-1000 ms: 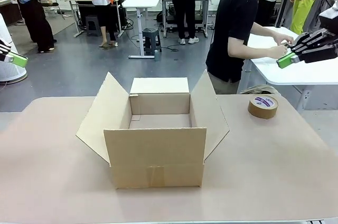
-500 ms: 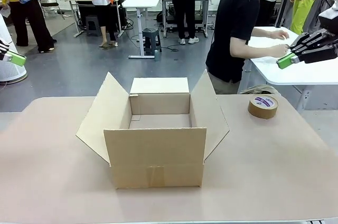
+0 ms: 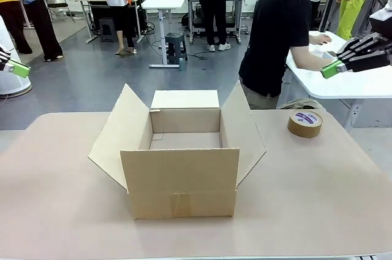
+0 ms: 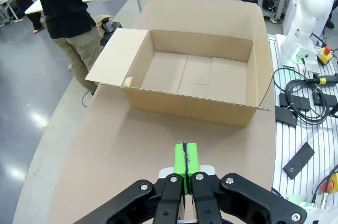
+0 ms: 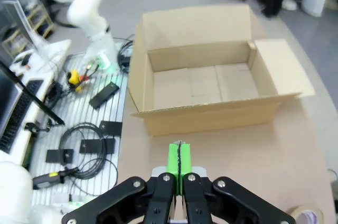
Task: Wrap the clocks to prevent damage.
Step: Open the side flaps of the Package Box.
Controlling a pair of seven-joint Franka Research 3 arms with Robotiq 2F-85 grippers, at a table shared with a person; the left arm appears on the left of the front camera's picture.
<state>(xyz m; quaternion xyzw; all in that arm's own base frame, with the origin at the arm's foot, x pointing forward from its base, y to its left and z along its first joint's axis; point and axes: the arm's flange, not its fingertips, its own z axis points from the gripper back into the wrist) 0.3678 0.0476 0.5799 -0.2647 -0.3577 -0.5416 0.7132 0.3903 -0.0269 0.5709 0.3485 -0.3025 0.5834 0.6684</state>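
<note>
Person (image 3: 277,33) leans further over white side table (image 3: 361,85) than a second ago; cardboard box (image 3: 180,180) and tape roll (image 3: 305,123) unmoved. Left gripper (image 3: 20,68) at left edge, right gripper (image 3: 331,68) at right, both raised above tan table (image 3: 318,205), pads clenched together, grasping nothing. Box open, flaps splayed, bare floor showing. Cannot tell where clocks are.

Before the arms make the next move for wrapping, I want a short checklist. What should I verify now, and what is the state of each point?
1. The brown cardboard box is open, flaps spread: ok.
2. The box interior is empty: ok.
3. The left gripper is shut, empty, clear of the box: ok.
4. The right gripper is shut, empty, clear of the box: ok.
5. The round roll of brown tape lies flat, apart from the box: ok.
6. The person faces this table: not ok, turned to the white table beyond.
</note>
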